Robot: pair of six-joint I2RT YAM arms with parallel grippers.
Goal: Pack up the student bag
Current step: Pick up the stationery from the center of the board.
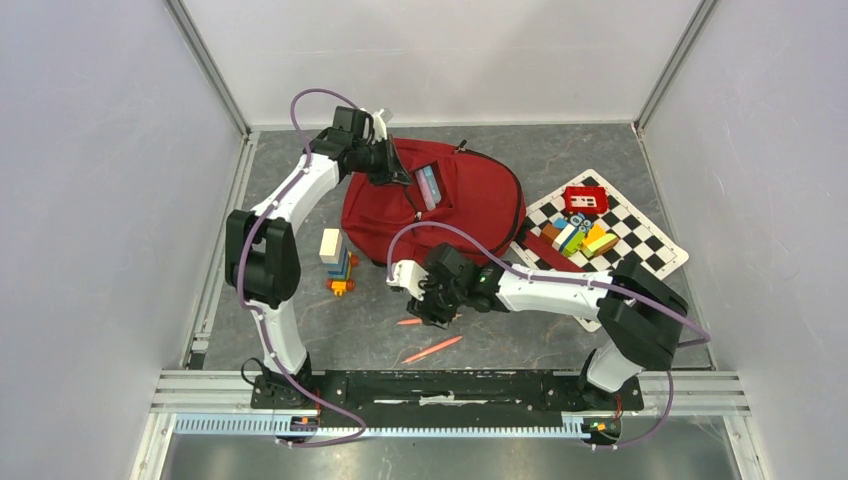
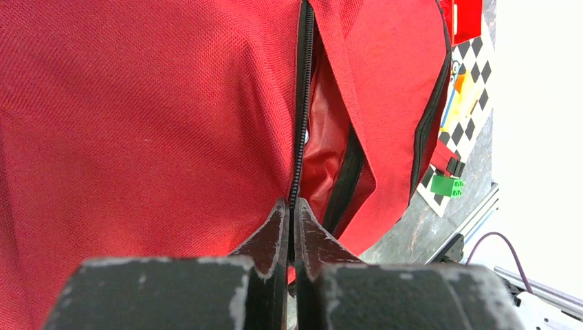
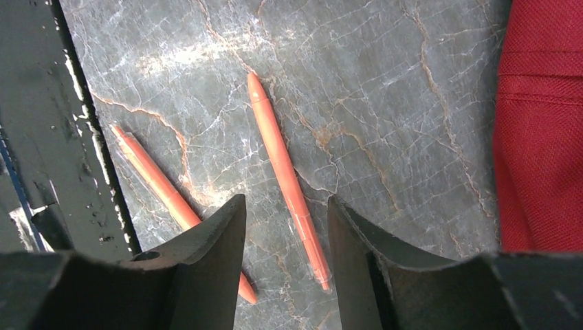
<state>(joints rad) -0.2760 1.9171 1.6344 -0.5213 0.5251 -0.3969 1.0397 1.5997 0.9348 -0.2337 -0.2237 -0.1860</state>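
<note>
From above, the left gripper (image 1: pixel 398 172) sits at the far-left edge of the student bag (image 1: pixel 470 205), which spreads away to its right. The right gripper (image 1: pixel 432 308) hangs just in front of the bag's near edge, over two orange pens (image 1: pixel 432 349). A blue-and-pink item (image 1: pixel 430 186) shows in the bag's front opening, any print on it too small to read.

At the left wrist, the fingers (image 2: pixel 271 237) are pinched together on the bag's zip (image 2: pixel 302 103), with red fabric filling the view beyond.

At the right wrist, the jaws stand apart and grip nothing. One pen (image 3: pixel 282 165) lies on the table (image 3: pixel 385 82) below the gap, and the bag lies off to the right.
</note>
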